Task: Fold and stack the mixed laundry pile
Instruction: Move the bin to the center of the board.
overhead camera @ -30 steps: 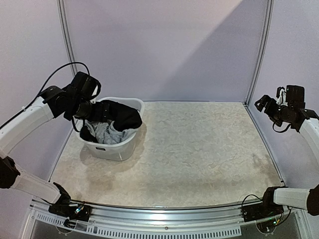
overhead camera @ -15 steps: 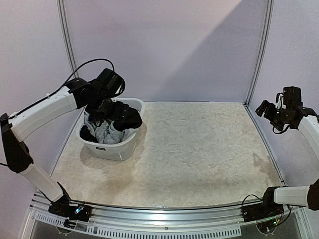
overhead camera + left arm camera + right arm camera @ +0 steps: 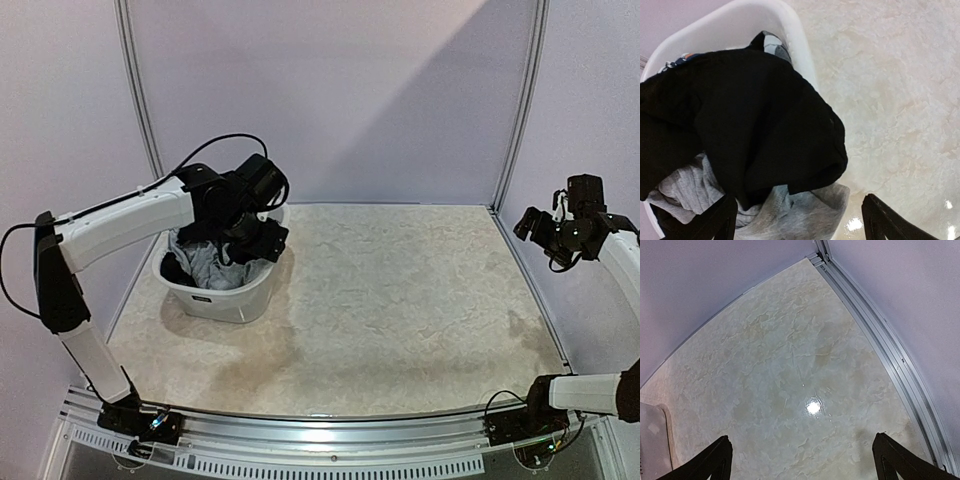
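Observation:
The mixed laundry pile fills a white basket (image 3: 236, 300) at the table's back left. A large black garment (image 3: 755, 125) lies on top and droops over the right rim. Under it a light grey top (image 3: 795, 215) spills toward the table. A small bit of printed cloth (image 3: 677, 60) peeks out at the far rim. My left gripper (image 3: 258, 222) hovers just above the basket's right side. In the wrist view the left gripper (image 3: 800, 227) is open, its fingers straddling the grey top and black hem, holding nothing. My right gripper (image 3: 528, 226) hangs high at the right wall, and in its wrist view the right gripper (image 3: 805, 465) is open and empty.
The basket rim (image 3: 797, 35) borders beige marbled tabletop (image 3: 400, 300) to its right. A metal rail (image 3: 890, 355) runs along the table's right edge by the wall. One basket corner (image 3: 651, 442) shows at the far left of the right wrist view.
My left arm has swung rightward from the basket's left side to above its right side. The right arm has barely shifted. Both grippers stay open.

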### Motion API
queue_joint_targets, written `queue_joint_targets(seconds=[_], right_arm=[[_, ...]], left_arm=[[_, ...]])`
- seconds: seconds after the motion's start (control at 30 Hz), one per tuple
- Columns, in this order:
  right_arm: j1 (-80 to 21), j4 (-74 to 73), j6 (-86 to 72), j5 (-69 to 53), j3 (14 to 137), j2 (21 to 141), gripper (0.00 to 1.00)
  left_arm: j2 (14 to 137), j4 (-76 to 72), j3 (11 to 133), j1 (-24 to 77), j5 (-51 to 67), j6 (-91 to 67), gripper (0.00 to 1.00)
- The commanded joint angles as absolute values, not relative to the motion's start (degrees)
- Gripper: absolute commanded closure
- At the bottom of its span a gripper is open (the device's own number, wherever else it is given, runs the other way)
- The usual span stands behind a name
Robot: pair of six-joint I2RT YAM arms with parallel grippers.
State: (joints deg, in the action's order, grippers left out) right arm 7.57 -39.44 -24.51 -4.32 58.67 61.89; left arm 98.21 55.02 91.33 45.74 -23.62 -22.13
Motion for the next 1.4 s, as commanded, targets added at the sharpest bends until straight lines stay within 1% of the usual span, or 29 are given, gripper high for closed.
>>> queue_joint_targets(seconds=[0.0, 0.17, 0.23, 0.27, 0.33, 0.43, 0.47, 0.6, 0.67, 0.87, 1.0, 1.13, 1.27, 1.37], right_arm=[[7.7, -40.6, -23.7, -3.4, 60.4, 62.0, 0.01], [7.7, -40.9, -23.7, -4.2, 61.1, 61.9, 0.01], [7.7, -41.1, -23.7, -4.7, 61.1, 61.8, 0.01], [7.7, -41.2, -23.7, -4.9, 61.1, 61.8, 0.01], [7.7, -41.4, -23.7, -5.6, 61.1, 61.9, 0.01], [7.7, -41.4, -23.8, -7.2, 61.3, 62.3, 0.01], [7.7, -41.4, -23.8, -7.9, 61.4, 62.4, 0.01], [7.7, -39.5, -23.2, -12.6, 61.1, 62.0, 0.01], [7.7, -37.9, -22.7, -15.4, 60.6, 61.2, 0.01], [7.7, -35.9, -23.2, -21.9, 60.7, 61.9, 0.01], [7.6, -34.3, -24.0, -27.5, 60.4, 64.1, 0.01], [5.5, -33.3, -23.9, -27.5, 60.5, 65.6, 0.01], [1.6, -32.9, -22.4, -27.5, 61.8, 67.8, 0.01], [-2.8, -33.6, -21.1, -27.3, 63.4, 70.6, 0.01]], left_arm=[[102.4, 56.4, 91.9, 46.8, -22.1, -25.2, 0.13], [105.6, 57.6, 91.3, 46.9, -23.7, -26.2, 0.15], [106.5, 57.4, 91.0, 46.9, -24.0, -26.1, 0.17], [106.8, 57.3, 90.9, 46.9, -24.0, -25.9, 0.2], [107.5, 56.9, 90.4, 46.9, -24.2, -25.7, 0.32], [108.3, 56.5, 90.2, 47.0, -23.6, -25.4, 0.55], [108.4, 56.4, 90.2, 47.2, -23.4, -25.3, 0.61], [108.1, 55.0, 90.3, 48.5, -21.8, -23.7, 0.76], [108.0, 54.7, 90.8, 50.0, -21.7, -22.7, 0.81], [107.6, 54.1, 91.9, 55.0, -21.1, -19.5, 0.89], [107.2, 54.0, 92.5, 58.6, -19.3, -15.9, 0.9], [106.7, 54.8, 93.3, 62.0, -16.5, -11.5, 0.88], [106.6, 55.9, 94.1, 65.7, -14.3, -7.0, 0.83], [106.1, 55.9, 92.4, 68.9, -13.9, -1.5, 0.8]])
